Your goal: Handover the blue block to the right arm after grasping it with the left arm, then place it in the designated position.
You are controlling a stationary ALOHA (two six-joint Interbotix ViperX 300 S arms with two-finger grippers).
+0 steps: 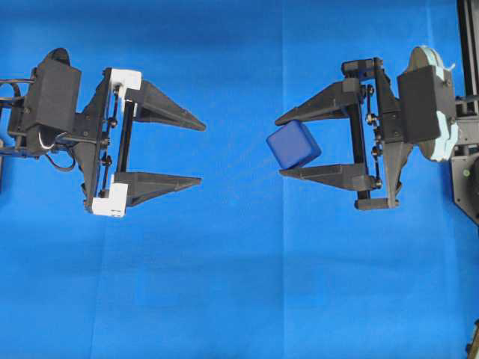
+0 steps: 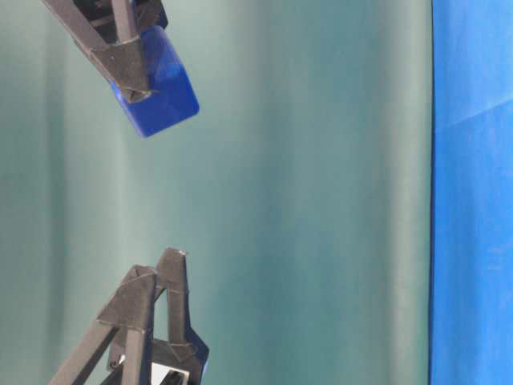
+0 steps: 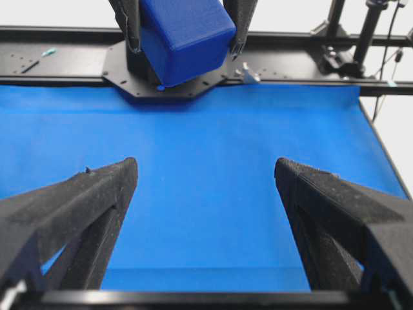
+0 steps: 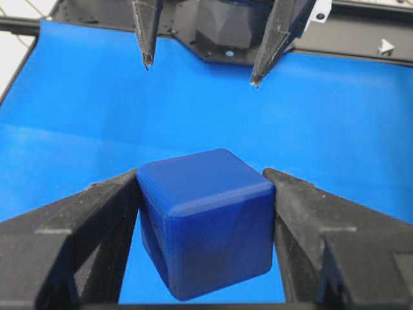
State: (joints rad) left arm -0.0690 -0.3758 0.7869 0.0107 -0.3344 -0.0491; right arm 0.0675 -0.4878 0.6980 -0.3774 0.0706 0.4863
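Note:
The blue block (image 1: 293, 144), a small dark-blue cube with rounded edges, hangs above the blue cloth, pinched between the two black fingers of my right gripper (image 1: 279, 146). The right wrist view shows the blue block (image 4: 206, 219) pressed by a finger on each side. My left gripper (image 1: 202, 152), the one with white brackets, stands open and empty, facing the right one across a gap. From the left wrist view, the blue block (image 3: 186, 37) sits ahead, well beyond my left fingertips (image 3: 122, 177). In the table-level view, the blue block (image 2: 160, 88) is at the upper left.
A blue cloth (image 1: 239, 284) covers the table. A black frame and arm base (image 3: 77, 61) run along the far edge behind the right arm. A grey-green backdrop (image 2: 321, 200) fills the table-level view.

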